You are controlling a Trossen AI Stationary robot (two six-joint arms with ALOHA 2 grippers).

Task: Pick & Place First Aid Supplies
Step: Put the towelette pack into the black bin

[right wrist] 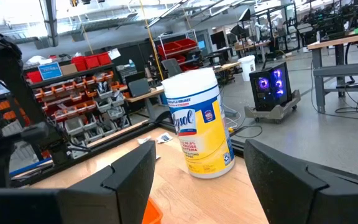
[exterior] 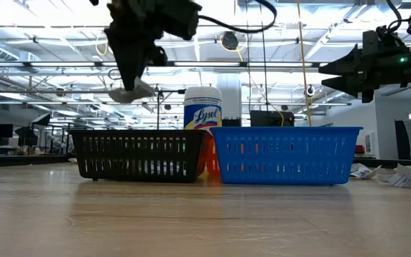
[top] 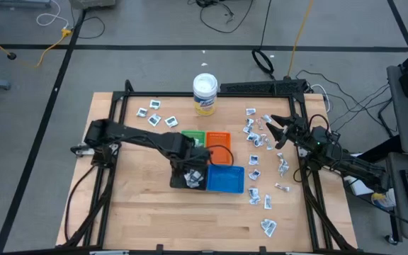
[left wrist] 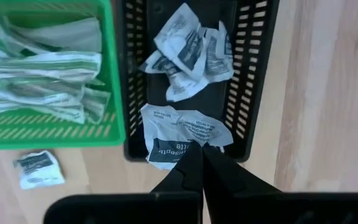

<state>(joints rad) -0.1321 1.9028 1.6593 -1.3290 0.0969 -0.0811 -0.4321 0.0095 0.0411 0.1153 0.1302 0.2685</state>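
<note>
The left pincer (top: 192, 174) is shut tight on one white packet (left wrist: 182, 135), which is pinched by its edge at the fingertips. The packet is held up in the air right over the black tray (exterior: 138, 155). Seen from the low view, the packet hangs well above the tray's rim, so only a straight drop down is needed. From the left wrist view, the tray's long side runs away from the pincer, and the packet hangs over the near end of it. More packets (left wrist: 188, 50) are already lying in the far end of the black tray. Slim pale strips (left wrist: 39, 68) are piled in the green tray (left wrist: 107, 134) just beside it. One loose packet (left wrist: 37, 168) lies on the counter (left wrist: 328, 93) next to the green tray.

The right pincer (top: 278, 132) is held wide open and nothing is gripped in it. It is kept up over the right side of the counter, where many packets (top: 259, 134) are scattered. Those are much nearer to the right arm. The blue tray (top: 225, 179) and the orange tray (top: 218, 139) sit in the middle, and a white tub (top: 205, 93) stands at the back.
</note>
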